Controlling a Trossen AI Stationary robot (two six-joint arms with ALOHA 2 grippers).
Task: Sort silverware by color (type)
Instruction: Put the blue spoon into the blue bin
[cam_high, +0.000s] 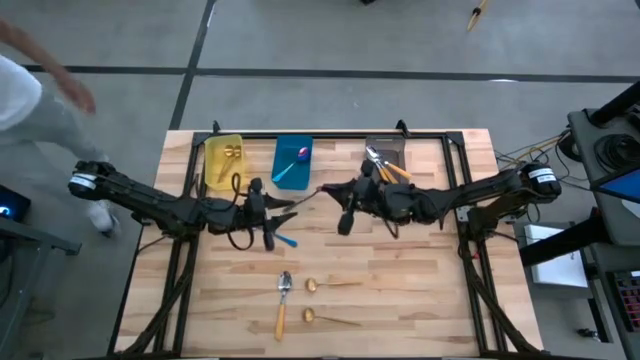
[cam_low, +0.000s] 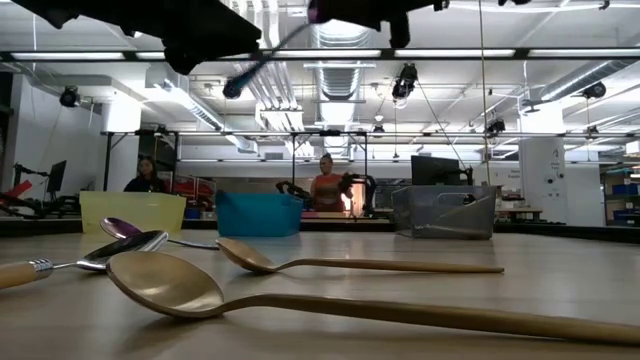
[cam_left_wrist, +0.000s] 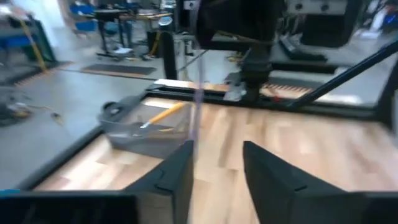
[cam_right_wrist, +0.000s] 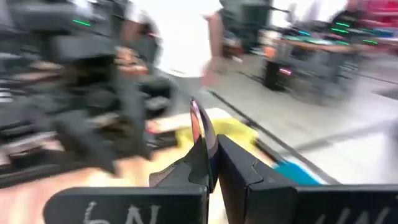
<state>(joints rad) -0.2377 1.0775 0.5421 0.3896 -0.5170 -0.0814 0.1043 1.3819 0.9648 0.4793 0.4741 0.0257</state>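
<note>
A purple spoon (cam_low: 270, 52) hangs in the air between my two grippers, over the table's middle. My right gripper (cam_high: 328, 188) is shut on it. My left gripper (cam_left_wrist: 217, 152) stands open, level with the spoon's free end, which lies beside one of its fingers (cam_left_wrist: 180, 165). On the table lie a teal-handled purple spoon (cam_high: 284, 240), an orange-handled silver spoon (cam_high: 283, 300) and two gold spoons (cam_high: 330, 285) (cam_high: 325, 318). The first of these is partly hidden under my left gripper. My right gripper pinches the spoon between its two shut fingers near its purple end (cam_right_wrist: 200, 140). The fingers come level from the table's right side. The spoon is lifted clear and slants down toward my left gripper (cam_high: 292, 205). I cannot tell whether my left gripper's finger touches the spoon's free end (cam_left_wrist: 193, 134).
Along the far edge stand a yellow bin (cam_high: 222, 160) with two gold spoons, a blue bin (cam_high: 292, 160) with a purple spoon and a grey bin (cam_high: 385, 160) with orange-handled spoons. A person (cam_high: 30, 90) stands beyond the table's far left corner.
</note>
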